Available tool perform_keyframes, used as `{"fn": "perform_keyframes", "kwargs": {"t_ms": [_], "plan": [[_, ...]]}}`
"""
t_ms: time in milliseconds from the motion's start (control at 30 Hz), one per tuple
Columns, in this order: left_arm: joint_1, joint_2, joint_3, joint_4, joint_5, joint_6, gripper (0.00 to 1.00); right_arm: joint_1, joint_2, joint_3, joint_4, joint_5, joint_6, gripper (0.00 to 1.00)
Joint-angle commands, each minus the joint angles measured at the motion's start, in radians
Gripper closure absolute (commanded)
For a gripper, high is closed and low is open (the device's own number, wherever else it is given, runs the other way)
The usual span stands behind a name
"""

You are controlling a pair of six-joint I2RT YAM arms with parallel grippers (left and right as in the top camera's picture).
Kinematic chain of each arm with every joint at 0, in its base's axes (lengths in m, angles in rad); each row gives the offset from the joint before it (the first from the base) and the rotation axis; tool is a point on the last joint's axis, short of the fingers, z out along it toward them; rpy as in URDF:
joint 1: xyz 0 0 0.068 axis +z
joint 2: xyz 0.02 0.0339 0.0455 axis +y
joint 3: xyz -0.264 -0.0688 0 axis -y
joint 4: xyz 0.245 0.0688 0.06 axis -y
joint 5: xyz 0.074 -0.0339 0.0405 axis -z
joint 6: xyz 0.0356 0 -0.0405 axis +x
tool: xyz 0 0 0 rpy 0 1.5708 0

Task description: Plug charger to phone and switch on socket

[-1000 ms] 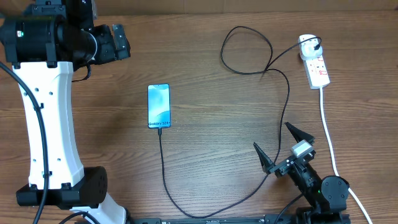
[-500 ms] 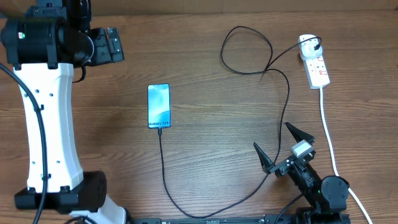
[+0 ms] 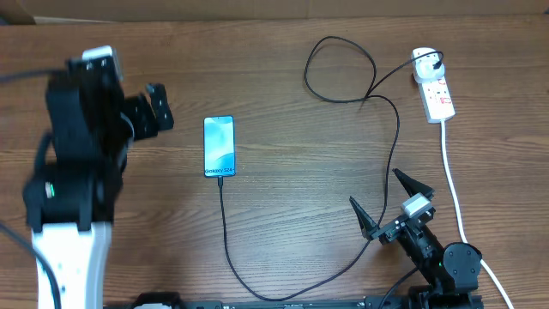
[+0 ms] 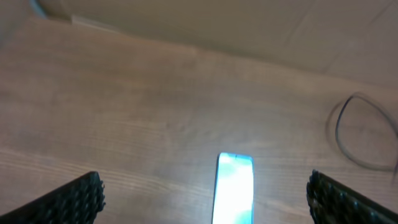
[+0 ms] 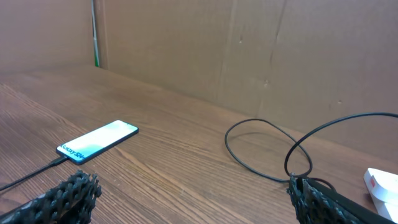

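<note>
A lab bench: wooden table [image 3: 292,172] walled by cardboard [image 5: 186,43].

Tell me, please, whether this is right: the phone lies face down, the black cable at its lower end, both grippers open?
No: the phone lies face up, its lit screen plain in the overhead view. The black cable meets its lower end, and the left gripper and right gripper are open.

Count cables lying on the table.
2: a long thin black charger cable looping from the white power strip to the lit smartphone; a thick white cord from that strip toward the robot.
</note>
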Motion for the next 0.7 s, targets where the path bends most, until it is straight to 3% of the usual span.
{"fn": "perform_keyframes", "kwargs": {"t_ms": [0, 267, 667], "plan": [[-0.002, -0.146, -0.188, 0.082, -0.006, 0.012, 0.00, 0.007, -0.010, -0.010, 0.002, 0.010, 0.010, 0.00], [-0.002, -0.414, -0.524, 0.216, -0.074, 0.026, 0.00, 0.007, -0.010, -0.010, 0.002, 0.010, 0.010, 0.00], [-0.002, -0.800, -1.036, 0.786, 0.074, 0.294, 0.00, 0.007, -0.010, -0.010, 0.002, 0.010, 0.010, 0.00]]}}
